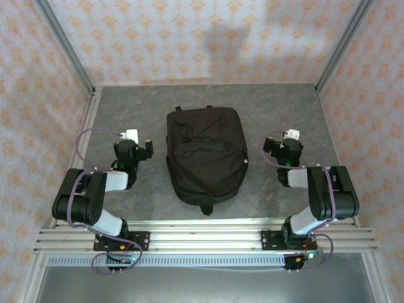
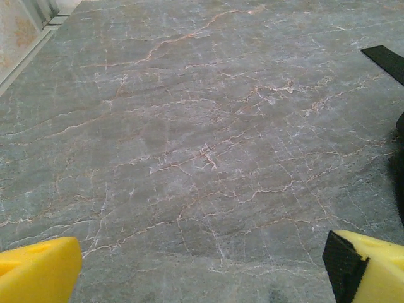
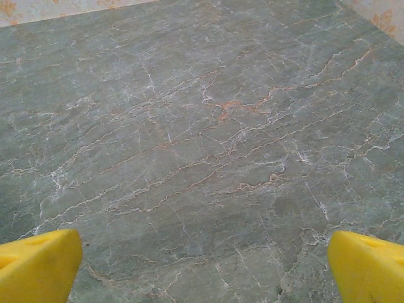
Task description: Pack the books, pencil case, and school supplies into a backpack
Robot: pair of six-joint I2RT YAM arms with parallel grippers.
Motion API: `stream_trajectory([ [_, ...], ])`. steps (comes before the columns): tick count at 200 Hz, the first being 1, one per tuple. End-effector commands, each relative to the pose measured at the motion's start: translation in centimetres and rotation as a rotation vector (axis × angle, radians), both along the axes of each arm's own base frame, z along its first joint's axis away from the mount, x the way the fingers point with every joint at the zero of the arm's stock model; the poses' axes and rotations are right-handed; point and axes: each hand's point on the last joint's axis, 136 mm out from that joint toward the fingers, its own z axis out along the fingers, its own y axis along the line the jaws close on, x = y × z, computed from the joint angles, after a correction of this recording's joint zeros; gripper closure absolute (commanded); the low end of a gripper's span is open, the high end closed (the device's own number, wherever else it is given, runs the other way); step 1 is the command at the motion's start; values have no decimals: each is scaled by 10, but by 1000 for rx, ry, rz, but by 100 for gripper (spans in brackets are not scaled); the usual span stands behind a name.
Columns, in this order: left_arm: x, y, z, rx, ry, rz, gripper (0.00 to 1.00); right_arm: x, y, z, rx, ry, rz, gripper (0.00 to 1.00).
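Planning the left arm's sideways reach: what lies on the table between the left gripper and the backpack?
That stretch is bare: the top view shows plain grey table between the left gripper and the backpack.

Backpack [image 1: 205, 158] sits square in the middle of the table [image 1: 126, 107], the one big obstacle, and it splits the surface into two lanes. Left lane: bare marble runs from the left gripper [image 2: 202, 274] out to the far edge, jaws spread wide, only tabletop between them. Mind the inner side of that lane: a black strap [image 2: 386, 62] lies out on the table there, with the bag's dark edge near the finger [image 2: 372, 265] on that side. Right lane: open marble ahead of the right gripper [image 3: 202, 271], jaws wide too, free up to the patterned wall [image 3: 63, 7]. Aluminium frame posts [image 1: 66, 47] hem in the far corners.
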Motion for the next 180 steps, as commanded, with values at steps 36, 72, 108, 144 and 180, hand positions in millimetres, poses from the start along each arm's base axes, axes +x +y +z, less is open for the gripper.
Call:
stream_trajectory([
  [36, 8, 5, 16, 18, -50, 18, 0, 4, -3, 12, -11, -43, -16, 1],
  [72, 8, 5, 16, 19, -48, 17, 0, 4, -3, 12, -10, -45, -17, 1],
  [108, 8, 5, 16, 18, -50, 19, 0, 4, -3, 12, -9, -46, -16, 1],
  [144, 8, 5, 16, 17, -49, 17, 0, 4, -3, 12, -11, -45, -16, 1],
  [180, 9, 6, 15, 4, -45, 12, 0, 4, -3, 12, -10, -44, -16, 1],
])
